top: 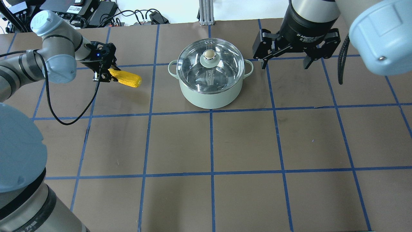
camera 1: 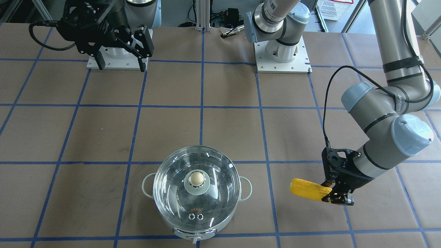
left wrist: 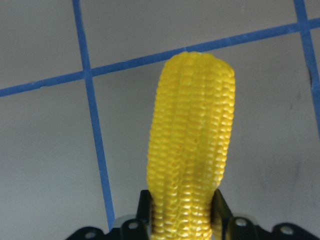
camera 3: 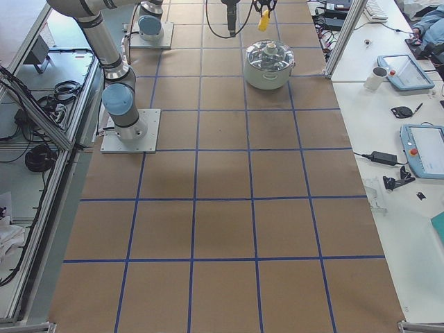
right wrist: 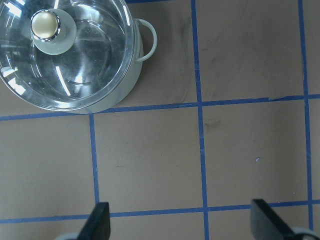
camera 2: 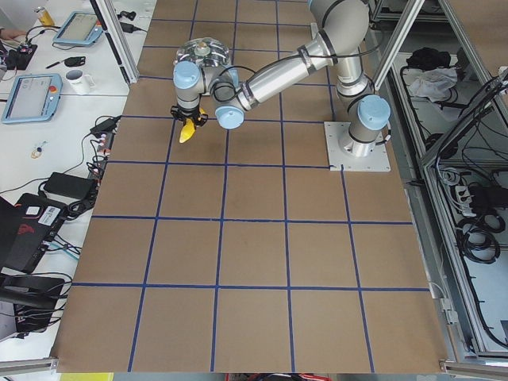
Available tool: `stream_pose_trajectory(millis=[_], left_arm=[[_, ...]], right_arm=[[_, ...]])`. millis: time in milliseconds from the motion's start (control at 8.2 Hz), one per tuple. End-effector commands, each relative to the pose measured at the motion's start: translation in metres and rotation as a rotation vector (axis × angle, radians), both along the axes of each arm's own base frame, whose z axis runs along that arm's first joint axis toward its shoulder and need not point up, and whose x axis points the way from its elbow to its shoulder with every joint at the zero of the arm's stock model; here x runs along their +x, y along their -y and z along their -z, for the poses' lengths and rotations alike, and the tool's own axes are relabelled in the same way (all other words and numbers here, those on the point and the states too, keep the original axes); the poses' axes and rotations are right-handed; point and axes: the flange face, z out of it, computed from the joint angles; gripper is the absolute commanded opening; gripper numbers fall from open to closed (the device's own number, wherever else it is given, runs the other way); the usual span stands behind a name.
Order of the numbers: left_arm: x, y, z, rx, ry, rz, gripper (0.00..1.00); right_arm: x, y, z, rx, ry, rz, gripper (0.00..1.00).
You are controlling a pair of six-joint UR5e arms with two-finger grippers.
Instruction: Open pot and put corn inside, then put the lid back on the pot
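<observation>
Round pale mint-green pot [top: 210, 95]: midway along the tabletop [top: 244, 141] edge farthest from the robot, with the clear glass dome lid [top: 225, 64] seated on it. Bright yellow ear of corn [top: 126, 78]: pinched at one end by the left pincer [top: 107, 75] to the left of the pot, seemingly lifted clear. Also: right pincer [top: 285, 66], spread wide, holding nothing.

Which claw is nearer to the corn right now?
Left. The left claw grips the corn by one end; the right claw hangs open beyond the pot, on its other side.
</observation>
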Motion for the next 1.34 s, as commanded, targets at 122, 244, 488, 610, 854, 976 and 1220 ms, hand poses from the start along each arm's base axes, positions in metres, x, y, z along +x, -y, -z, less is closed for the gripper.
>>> stream_pose_trajectory(millis=[122,244,488,610,854,976,1220], left_arm=[[-0.004,-0.033,-0.096,-0.043,0.046,-0.218,0.0],[-0.006,-0.039,-0.11,-0.049,0.033,-0.309,0.0],[-0.017,-0.047,-0.13,-0.052,0.001,-0.454,0.0],[-0.036,-0.049,-0.131,-0.045,-0.004,-0.502,0.0],[-0.056,-0.05,-0.13,-0.026,-0.039,-0.59,0.0],[-0.056,-0.05,-0.129,-0.025,-0.03,-0.594,0.0],[-0.057,-0.051,-0.126,-0.008,-0.045,-0.671,0.0]], right_arm=[[0.004,0.008,0.008,0.001,0.0,-0.061,1.0],[0.007,0.029,0.018,-0.026,0.006,-0.075,1.0],[0.016,0.084,0.026,-0.102,0.007,-0.155,1.0],[0.026,0.116,0.041,-0.084,0.012,-0.146,1.0],[0.065,0.154,0.079,-0.107,0.037,-0.065,1.0],[0.099,0.164,0.115,-0.106,0.056,-0.036,1.0],[0.141,0.177,0.164,-0.125,0.103,-0.002,1.0]])
